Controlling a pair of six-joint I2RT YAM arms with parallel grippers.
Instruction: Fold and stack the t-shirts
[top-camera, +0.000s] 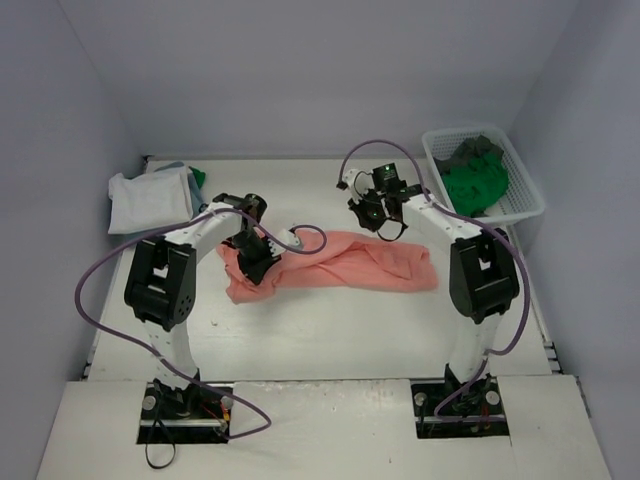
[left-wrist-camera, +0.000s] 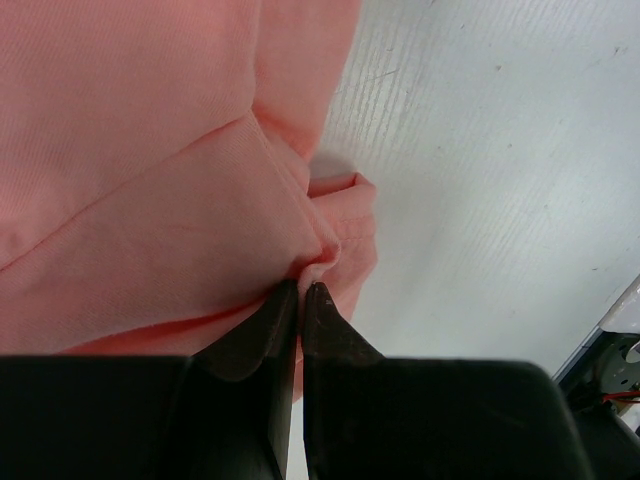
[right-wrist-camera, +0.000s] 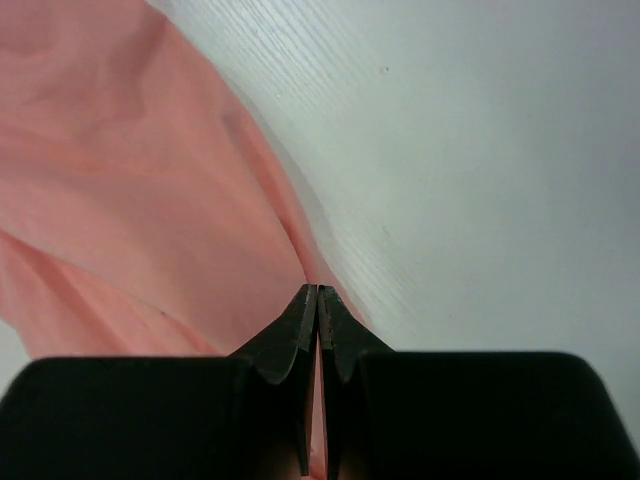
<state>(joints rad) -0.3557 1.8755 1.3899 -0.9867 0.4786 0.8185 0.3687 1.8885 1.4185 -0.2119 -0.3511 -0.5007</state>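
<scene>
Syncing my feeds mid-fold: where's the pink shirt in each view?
Top: pink shirt lies across the centre.
Left wrist: shirt fills the left, pinched by left gripper.
Right wrist: shirt on the left, edge pinched by right gripper.
Shared landmark: white table.

Pale lilac walls (top-camera: 300, 70) enclose a white table (top-camera: 330, 330).

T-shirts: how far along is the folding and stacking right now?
Looks done: a small stack of shirts sits at the far left corner of the table. In hand: the pink t-shirt lies stretched across the middle, not yet folded, with the left hand and right hand each pinched shut on an edge. Left: the green t-shirt and dark grey t-shirt wait in the basket.
</scene>
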